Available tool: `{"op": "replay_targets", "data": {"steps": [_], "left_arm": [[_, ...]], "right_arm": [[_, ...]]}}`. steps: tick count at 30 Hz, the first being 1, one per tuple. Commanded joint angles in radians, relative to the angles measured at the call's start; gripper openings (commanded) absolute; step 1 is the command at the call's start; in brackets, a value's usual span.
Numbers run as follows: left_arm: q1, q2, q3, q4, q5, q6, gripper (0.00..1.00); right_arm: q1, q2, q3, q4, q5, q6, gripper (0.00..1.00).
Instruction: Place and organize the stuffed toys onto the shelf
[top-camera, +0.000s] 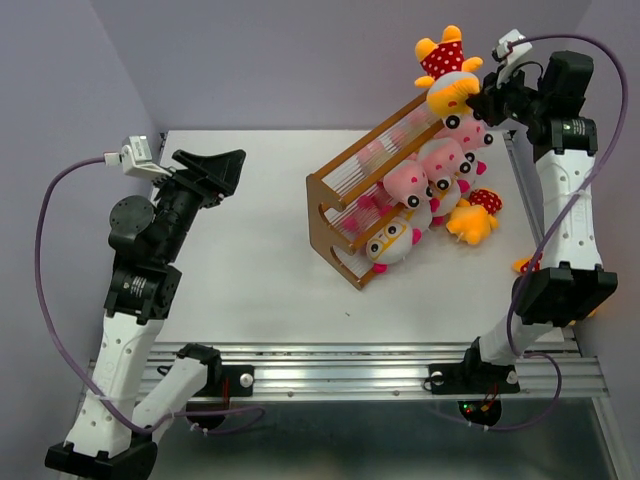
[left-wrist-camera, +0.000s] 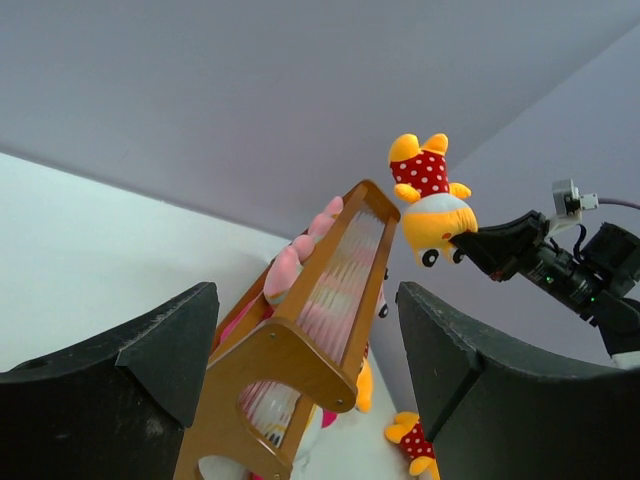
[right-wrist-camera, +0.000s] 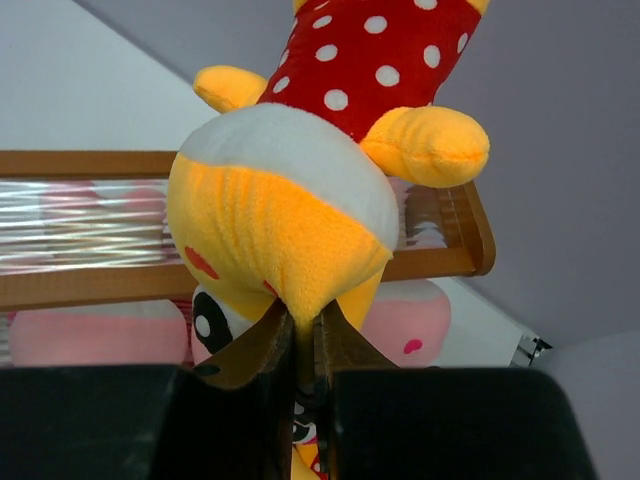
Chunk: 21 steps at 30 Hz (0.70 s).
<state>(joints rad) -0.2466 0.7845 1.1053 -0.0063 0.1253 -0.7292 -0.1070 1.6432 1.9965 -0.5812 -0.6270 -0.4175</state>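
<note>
Looking down from above, the shelf (top-camera: 336, 232) stands on the right half of the table (top-camera: 240, 250), its long axis running diagonally from near-left to far-right. The right gripper (top-camera: 483, 103) is pinched onto the head of a yellow-orange toy (top-camera: 447, 72) held in the air at the shelf's far end. This toy is upside down: head toward the shelf, red dotted body and feet toward the back wall. Two more yellow-orange toys lie on the table, one (top-camera: 474, 217) just beside the shelf and one (top-camera: 524, 265) mostly hidden behind the right arm. The shelf's right side carries a row of toys: two pink ones, a white-faced one with orange glasses (top-camera: 392, 242) at the near end, and perhaps two or three more, too crowded to count surely. The left gripper (top-camera: 222, 172) hangs well apart from the shelf, over the left half of the table.

From the left wrist, its two fingers (left-wrist-camera: 150, 365) stand wide apart with nothing between them. Beyond them the shelf shows end-on, and the held toy hangs head-down above its far end.

From the right wrist, the jaws meet on the lower edge of the toy's head. The dotted body rises straight up, and a shelf rail crosses level behind, with pink toys showing beyond it.
</note>
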Motion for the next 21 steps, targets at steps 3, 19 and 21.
{"op": "replay_targets", "data": {"steps": [3,19,21], "left_arm": [[0.007,-0.051,-0.038,0.008,-0.015,0.053,0.83],[0.009,-0.065,-0.064,-0.027,-0.026,0.053,0.83],[0.009,-0.068,-0.070,-0.026,-0.026,0.053,0.83]], "right_arm": [[-0.066,0.046,0.045,-0.043,-0.120,-0.133,0.11],[-0.066,0.217,0.162,-0.028,-0.206,-0.127,0.23],[-0.076,0.221,0.162,-0.025,-0.194,-0.126,0.29]]}}
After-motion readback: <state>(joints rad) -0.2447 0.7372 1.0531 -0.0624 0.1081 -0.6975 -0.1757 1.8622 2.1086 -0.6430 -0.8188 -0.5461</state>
